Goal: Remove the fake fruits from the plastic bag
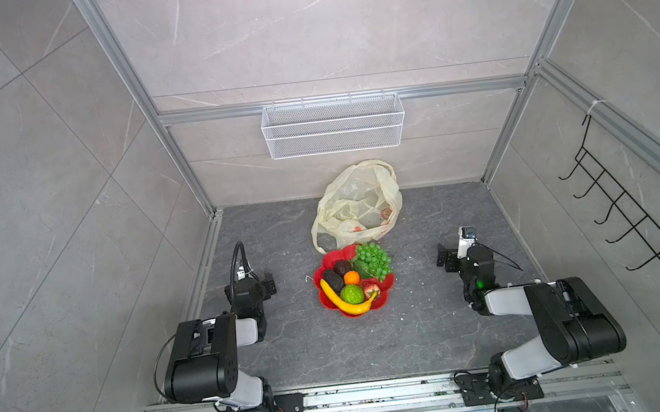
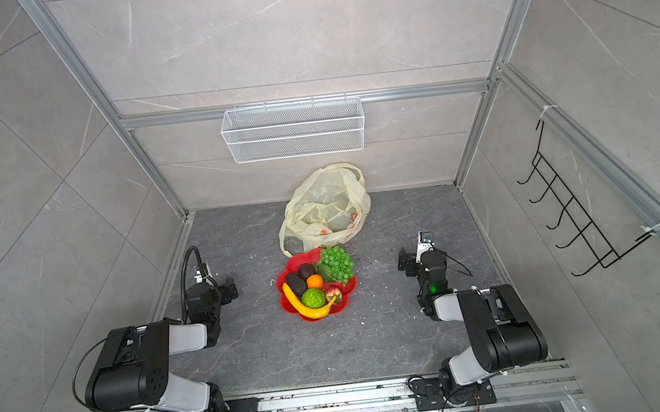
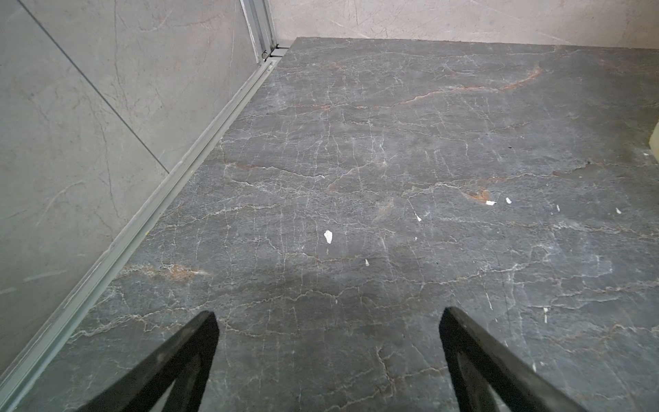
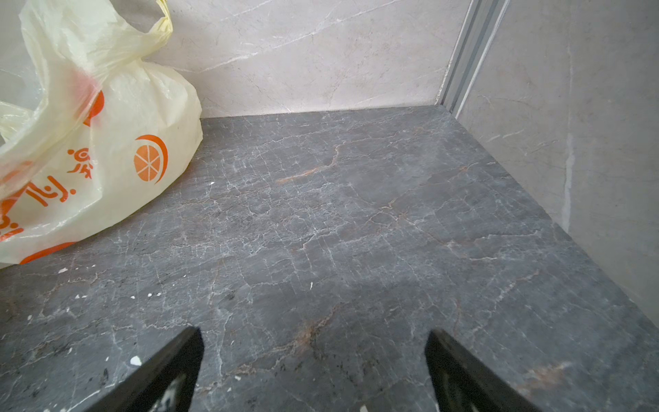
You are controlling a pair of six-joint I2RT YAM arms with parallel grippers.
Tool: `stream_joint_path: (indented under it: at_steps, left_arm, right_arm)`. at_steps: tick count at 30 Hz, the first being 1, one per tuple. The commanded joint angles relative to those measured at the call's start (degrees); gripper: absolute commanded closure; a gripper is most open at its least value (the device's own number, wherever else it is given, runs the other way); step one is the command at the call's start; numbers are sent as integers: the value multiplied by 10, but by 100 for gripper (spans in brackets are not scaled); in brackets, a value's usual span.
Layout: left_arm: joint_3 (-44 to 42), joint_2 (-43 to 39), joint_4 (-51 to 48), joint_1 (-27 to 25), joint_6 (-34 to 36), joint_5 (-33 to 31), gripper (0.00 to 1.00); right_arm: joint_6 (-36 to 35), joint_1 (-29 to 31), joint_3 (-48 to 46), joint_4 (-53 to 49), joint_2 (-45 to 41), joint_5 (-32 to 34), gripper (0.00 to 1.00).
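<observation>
**Jaws wide on both sides, nothing held**

We find the left jaws and the right jaws spread apart and empty, each over bare desk (image 3: 356,142) at the left and right of both top views. We take this as keeping the centre clear. The fake fruits (image 1: 352,294) are heaped on the red flower-shaped plate (image 1: 328,260) at frame centre, its rim keeping the grape bunch (image 1: 373,259), banana (image 1: 347,304) and orange (image 1: 351,277) from rolling. Just above it the plastic bag (image 1: 355,204) lies slack, its lower edge apparently meeting the rim. Orange patches inside may be print or fruit; we cannot tell.
</observation>
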Motion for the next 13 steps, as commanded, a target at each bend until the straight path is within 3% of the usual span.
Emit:
stream_joint_path:
  at_steps: [1, 13]
  left_arm:
    - [11, -7, 17, 2, -11, 5, 0]
    - [11, -7, 16, 2, -12, 5, 0]
  right_arm:
    - [-6, -1, -6, 12, 3, -6, 0]
    - [-5, -2, -6, 13, 3, -7, 0]
